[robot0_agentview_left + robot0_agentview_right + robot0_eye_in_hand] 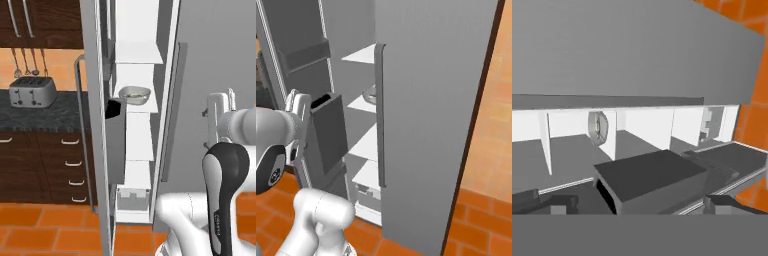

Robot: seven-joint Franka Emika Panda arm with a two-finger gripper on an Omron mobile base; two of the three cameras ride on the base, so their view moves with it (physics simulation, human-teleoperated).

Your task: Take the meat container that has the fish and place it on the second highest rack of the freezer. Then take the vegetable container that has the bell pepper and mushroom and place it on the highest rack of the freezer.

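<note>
The freezer [137,125] stands with its left door swung open, and white racks show in the gap. On the second rack from the top sits a shallow grey container [134,94], small and on its side in the rolled hand view [598,127]. Something pale silvery-green lies in it, which looks like the fish. My gripper [629,200] is open, with its fingertips [527,198] far apart and nothing between them. It hangs outside the freezer, well back from the container, facing the racks over a door bin. The vegetable container with the bell pepper and mushroom is out of view.
A dark grey door bin [116,145] juts from the open door close to my hand. The closed right door [436,100] and its bar handle [380,115] border the gap. A white drawer [132,199] sits at the bottom. A toaster [32,92] stands on the left counter.
</note>
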